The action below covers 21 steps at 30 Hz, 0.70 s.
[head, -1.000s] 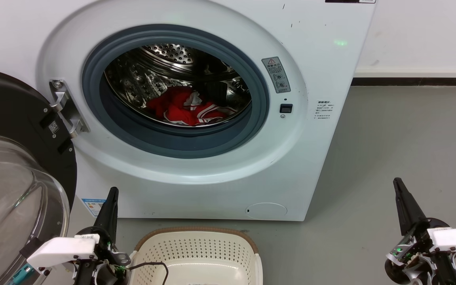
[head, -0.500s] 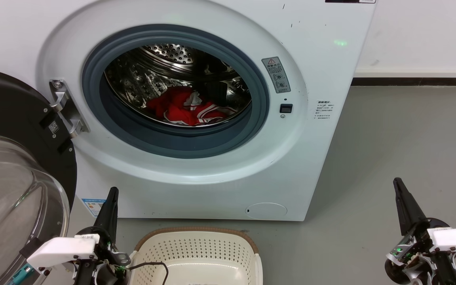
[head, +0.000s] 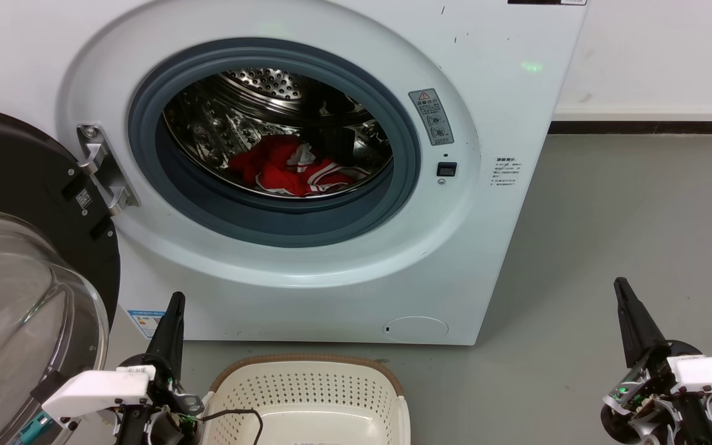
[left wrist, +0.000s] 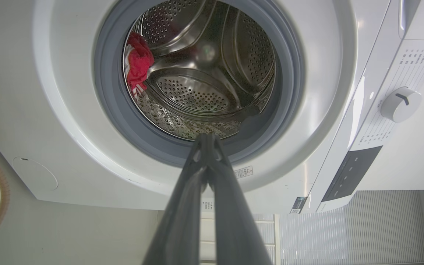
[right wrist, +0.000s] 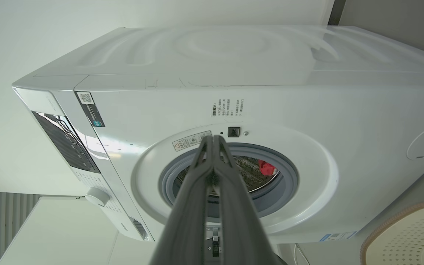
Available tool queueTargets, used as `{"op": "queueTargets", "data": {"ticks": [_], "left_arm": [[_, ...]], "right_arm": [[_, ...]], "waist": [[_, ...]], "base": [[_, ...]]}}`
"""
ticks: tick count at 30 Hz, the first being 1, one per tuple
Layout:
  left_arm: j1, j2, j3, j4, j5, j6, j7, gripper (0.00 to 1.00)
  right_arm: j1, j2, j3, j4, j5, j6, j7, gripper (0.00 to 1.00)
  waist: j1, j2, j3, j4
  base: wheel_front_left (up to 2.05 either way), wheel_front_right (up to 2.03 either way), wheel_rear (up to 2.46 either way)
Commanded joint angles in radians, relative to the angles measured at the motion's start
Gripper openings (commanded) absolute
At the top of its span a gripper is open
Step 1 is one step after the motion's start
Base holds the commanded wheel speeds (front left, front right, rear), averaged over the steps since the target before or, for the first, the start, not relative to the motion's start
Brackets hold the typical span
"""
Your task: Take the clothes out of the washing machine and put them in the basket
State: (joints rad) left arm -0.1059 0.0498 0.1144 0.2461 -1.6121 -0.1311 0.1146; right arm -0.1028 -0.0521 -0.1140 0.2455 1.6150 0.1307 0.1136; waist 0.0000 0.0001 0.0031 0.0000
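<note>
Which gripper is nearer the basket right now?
Left. The left gripper sits just beside the basket, at its left rim; the right gripper is well off to its right.

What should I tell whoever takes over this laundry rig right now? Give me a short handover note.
Left claw: shut, holding nothing, low beside the basket.
Right claw: shut, holding nothing, over the floor to the machine's right.
Clothes: red heap in the drum of the washing machine; door open.
Done: no garment shows in the basket.
Left: take out all the clothes and drop them in.
</note>
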Motion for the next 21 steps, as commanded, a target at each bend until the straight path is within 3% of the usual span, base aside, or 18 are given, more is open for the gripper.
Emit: {"op": "queueTargets", "data": {"ticks": [1,9,10,21], "left_arm": [[-0.006,0.0,0.001,-0.001,-0.002,-0.002,0.001,0.0],[-0.006,0.0,0.001,-0.001,-0.002,-0.002,0.001,0.0],[0.0,0.0,0.0,0.0,0.0,0.0,0.0,1.0],[-0.016,0.0,-0.064,0.006,0.03,0.0,-0.049,1.0]], "right_arm": [[-0.013,0.003,0.001,0.001,-0.005,0.0,0.0,0.0],[-0.013,0.003,0.001,0.001,-0.005,0.0,0.0,0.0],[0.0,0.0,0.0,0.0,0.0,0.0,0.0,1.0],[0.026,0.0,0.012,-0.035,-0.038,0.0,-0.049,1.0]], "waist": [[0.0,-0.0001,0.0,0.0],[0.0,-0.0001,0.0,0.0],[0.0,-0.0001,0.0,0.0],[0.0,-0.0001,0.0,-0.001]], "base": [[0.0,0.0,0.0],[0.0,0.0,0.0],[0.0,0.0,0.0],[0.0,0.0,0.0]]}}
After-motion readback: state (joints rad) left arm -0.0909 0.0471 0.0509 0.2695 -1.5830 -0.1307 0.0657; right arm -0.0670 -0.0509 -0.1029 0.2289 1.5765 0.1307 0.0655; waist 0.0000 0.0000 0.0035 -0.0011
